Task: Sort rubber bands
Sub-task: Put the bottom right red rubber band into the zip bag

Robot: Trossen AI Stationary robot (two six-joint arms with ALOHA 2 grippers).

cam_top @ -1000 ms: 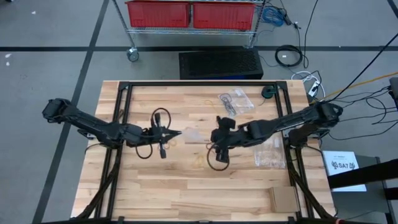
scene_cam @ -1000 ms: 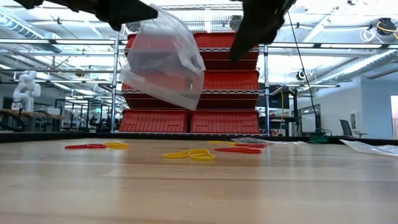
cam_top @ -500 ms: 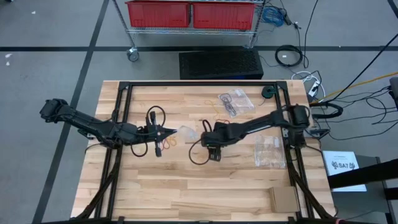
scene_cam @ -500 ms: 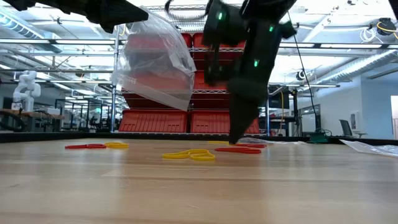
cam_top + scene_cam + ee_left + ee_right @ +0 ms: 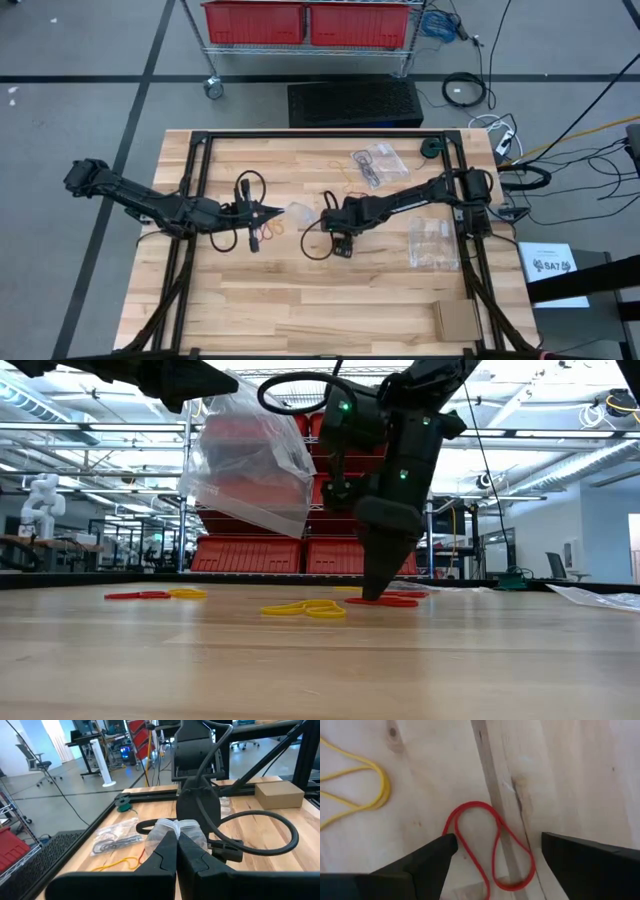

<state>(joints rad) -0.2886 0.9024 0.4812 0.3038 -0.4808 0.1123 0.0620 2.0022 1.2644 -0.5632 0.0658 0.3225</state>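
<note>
A thin red rubber band (image 5: 492,845), twisted into a loose figure-eight, lies flat on the pale wooden table (image 5: 300,310) directly under the right end effector (image 5: 495,852). That end effector is spread wide, one dark finger on each side of the red loop, tips down at the wood in the low view (image 5: 375,592) and gripping nothing. Just beside the red band lies a thin yellow rubber band (image 5: 360,790), cut off by the frame edge. In the low view more yellow bands (image 5: 305,608) and red bands (image 5: 140,595) lie flat, near the red band and further away from it.

The left end effector (image 5: 176,842) is clenched on the bunched rim of a clear, floppy plastic bag (image 5: 250,460), which hangs above the table, up and away from the red band.

Further from the red band, a clear bag holding dark bands (image 5: 117,837) rests by the table's far edge. A brown cardboard box (image 5: 458,320) sits at a near corner.

Beyond the table stand red plastic bins (image 5: 300,555) on a wire rack.
</note>
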